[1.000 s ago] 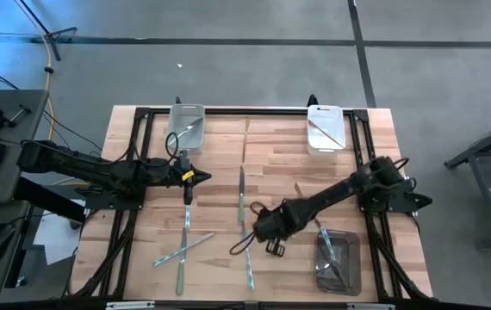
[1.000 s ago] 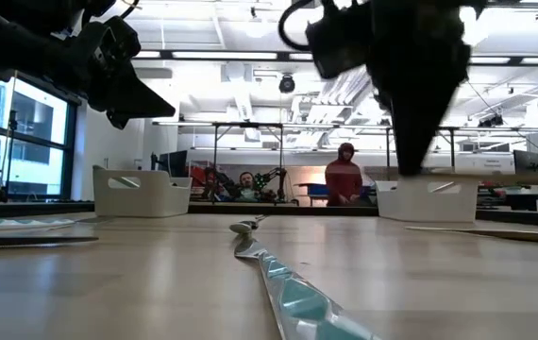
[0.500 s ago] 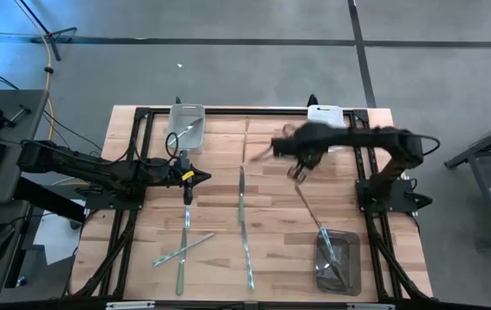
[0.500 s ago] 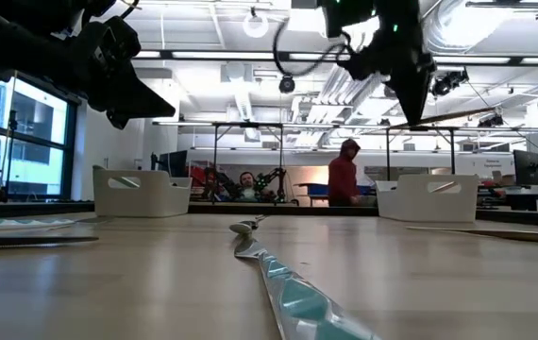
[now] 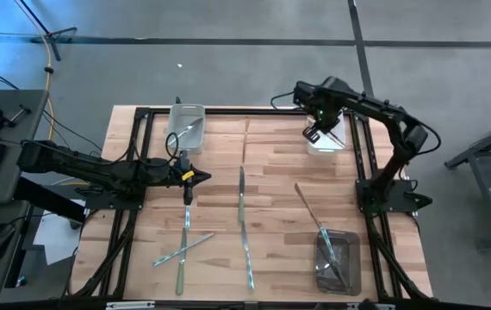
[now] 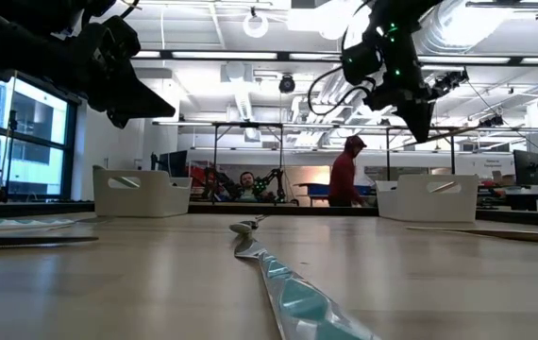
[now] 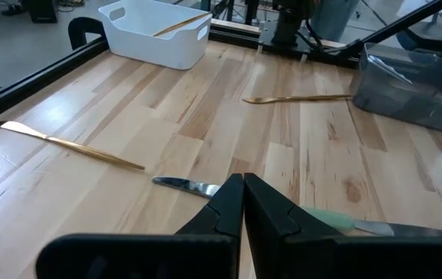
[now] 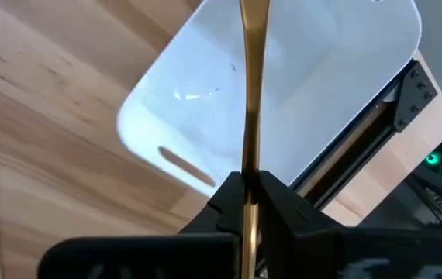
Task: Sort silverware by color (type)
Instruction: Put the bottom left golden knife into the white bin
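Right gripper (image 8: 246,194) pinches a slim gold-bronze utensil (image 8: 250,93) by one end, its length sticking out over the white plastic bin (image 8: 360,70) at the far right corner of the table; in the high view that gripper (image 5: 314,131) hangs just at the bin's (image 5: 325,145) near edge, so the drop looks close but is not yet made. Left gripper (image 7: 242,203) waits over the left middle of the table with its fingers pressed together and nothing between them.

Working outward from the near edge, much is left. Crossed silver and blue-green pieces (image 5: 182,250) lie at the near left, and an iridescent blue-green knife (image 5: 246,258) lies near the centre. A clear dark plastic bin (image 5: 337,263) at the near right already holds a few pieces. Farther in, a gold-bronze piece (image 5: 307,205) lies loose on the wood, a slim silver piece (image 5: 240,196) lies mid-table, and another slim piece (image 5: 186,215) sits just below the left gripper (image 5: 189,182). At the far left a grey bin (image 5: 185,129) holds a silver piece.

By my judgement the sort is under halfway: each bin is started, yet roughly six or seven pieces remain on the table.
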